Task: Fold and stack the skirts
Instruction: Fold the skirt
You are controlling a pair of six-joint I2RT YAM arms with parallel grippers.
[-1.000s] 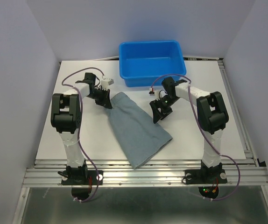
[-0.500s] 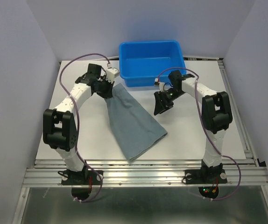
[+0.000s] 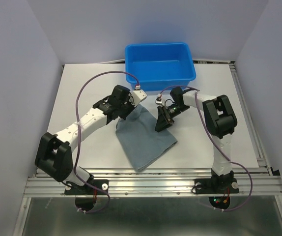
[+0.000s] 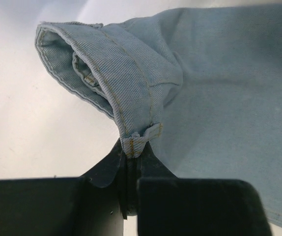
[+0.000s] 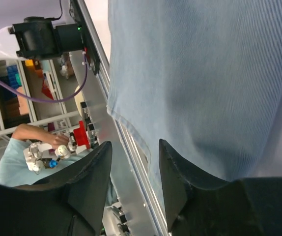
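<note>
Since, on the table (image 3: 241,123), the skirt (image 3: 146,140) is being held by one waistband corner only, a skewed or bunched fold is being risked. That corner is being clamped in the left pincer (image 4: 131,157); the right pincer (image 5: 133,152) is being closed, just over the cloth's right edge.

You get bright, even light from overhead in the top view. The white worktop (image 3: 72,78) reads evenly white, and the arms throw only faint, soft shadows on it. That picture is sharp from corner to corner.

In your left wrist view the worktop washes out to a hazy white at the upper left. The skirt (image 4: 219,88) shows crisp weave and stitching, while the left fingers (image 4: 105,169) are dark, slightly soft shapes.

In your right wrist view the right fingers (image 5: 89,189) are dark and blurred. The cloth is blurred by motion, and the background is dimmer.
</note>
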